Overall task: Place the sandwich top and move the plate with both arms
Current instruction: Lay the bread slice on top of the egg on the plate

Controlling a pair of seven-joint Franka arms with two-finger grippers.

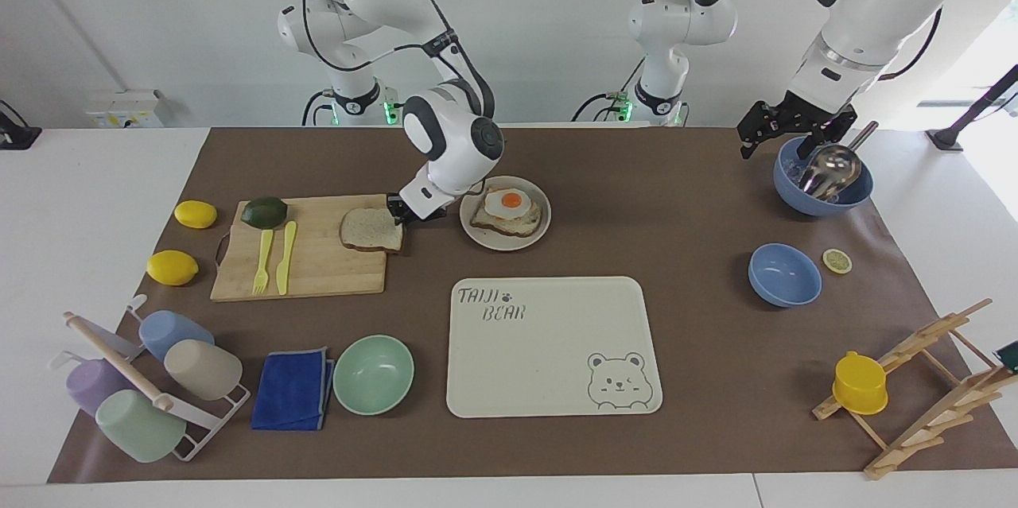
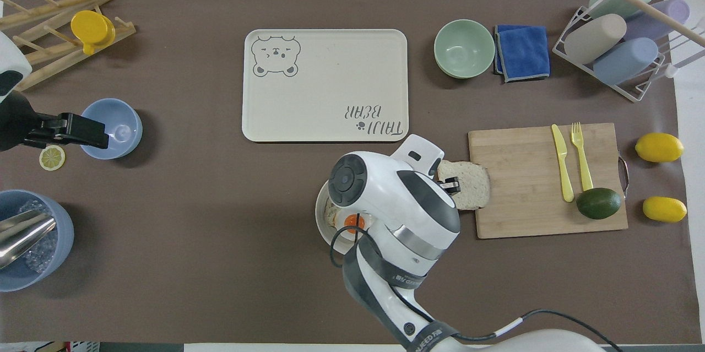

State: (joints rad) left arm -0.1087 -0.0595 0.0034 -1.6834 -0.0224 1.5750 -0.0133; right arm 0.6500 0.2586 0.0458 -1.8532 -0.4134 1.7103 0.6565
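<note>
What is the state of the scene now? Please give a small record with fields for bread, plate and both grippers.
sandwich top: lifted at the edge of the cutting board nearest the plate
plate: on the mat beside the board, holding egg toast
right gripper: shut on the sandwich top's edge
left gripper: waits over the small blue bowl
bear tray: farther from the robots than the plate
</note>
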